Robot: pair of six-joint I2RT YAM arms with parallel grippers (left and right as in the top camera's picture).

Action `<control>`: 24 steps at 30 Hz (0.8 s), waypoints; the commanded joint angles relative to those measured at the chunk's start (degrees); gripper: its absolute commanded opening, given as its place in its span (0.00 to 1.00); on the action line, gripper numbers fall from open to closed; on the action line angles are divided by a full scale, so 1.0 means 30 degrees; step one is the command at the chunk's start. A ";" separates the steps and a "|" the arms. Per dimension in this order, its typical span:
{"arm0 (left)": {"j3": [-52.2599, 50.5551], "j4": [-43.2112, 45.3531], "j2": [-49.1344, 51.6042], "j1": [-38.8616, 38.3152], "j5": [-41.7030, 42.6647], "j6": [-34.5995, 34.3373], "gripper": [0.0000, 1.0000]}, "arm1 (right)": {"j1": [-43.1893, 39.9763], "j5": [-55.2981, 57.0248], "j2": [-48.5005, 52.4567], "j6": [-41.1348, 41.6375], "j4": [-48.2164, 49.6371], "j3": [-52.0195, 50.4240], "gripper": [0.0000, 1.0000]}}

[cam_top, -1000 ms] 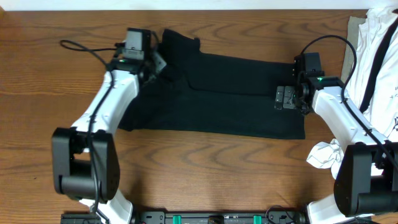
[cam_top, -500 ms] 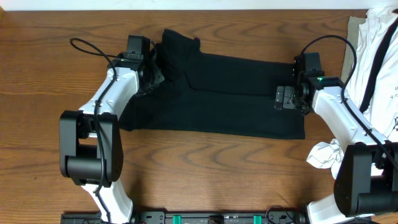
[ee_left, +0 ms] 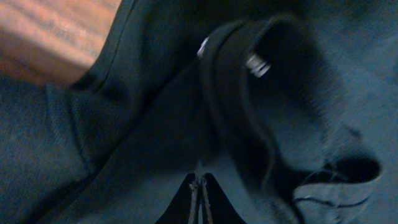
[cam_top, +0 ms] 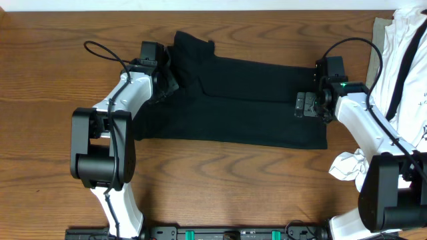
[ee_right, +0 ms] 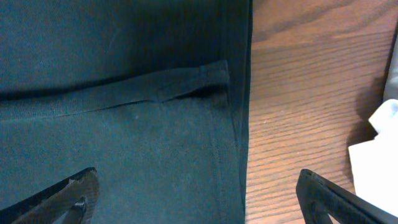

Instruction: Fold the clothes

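Observation:
A black garment [cam_top: 233, 100] lies spread flat across the middle of the wooden table [cam_top: 40, 133]. My left gripper [cam_top: 167, 79] sits low over its upper left part, by the sleeve. In the left wrist view the fingers [ee_left: 199, 182] are pressed together, tips against the dark cloth [ee_left: 124, 155], beside a rolled fold with metal snaps [ee_left: 255, 64]. I see no cloth between them. My right gripper [cam_top: 304, 105] is wide open over the garment's right edge. In the right wrist view the gripper [ee_right: 196, 190] straddles the hem [ee_right: 239, 143], one finger over cloth, one over wood.
A pile of white clothes [cam_top: 407, 60] lies at the far right edge. A crumpled white cloth [cam_top: 348, 163] lies by the right arm's base and shows in the right wrist view [ee_right: 379, 137]. A black cable [cam_top: 100, 50] loops at the left arm.
My left gripper has moved down toward the garment. The right arm and the garment have not moved.

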 commanded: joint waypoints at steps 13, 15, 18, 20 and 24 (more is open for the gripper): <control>0.0036 0.2353 0.0233 -0.0750 0.1246 0.0612 0.06 | -0.0022 -0.0015 -0.0131 0.0022 -0.0007 0.0182 0.99; 0.0036 0.2659 0.0262 -0.0750 0.1246 0.0612 0.06 | -0.0022 -0.0015 -0.0131 0.0022 -0.0007 0.0182 0.99; 0.0036 0.3002 0.0262 -0.0750 0.1246 0.0619 0.06 | -0.0022 -0.0015 -0.0131 0.0022 -0.0007 0.0182 0.99; 0.0036 0.3206 0.0262 -0.0750 0.1246 0.0619 0.06 | -0.0022 -0.0015 -0.0131 0.0022 -0.0007 0.0182 0.99; 0.0036 0.3628 0.0262 -0.0750 0.1253 0.0612 0.06 | -0.0022 -0.0015 -0.0131 0.0022 -0.0007 0.0182 0.99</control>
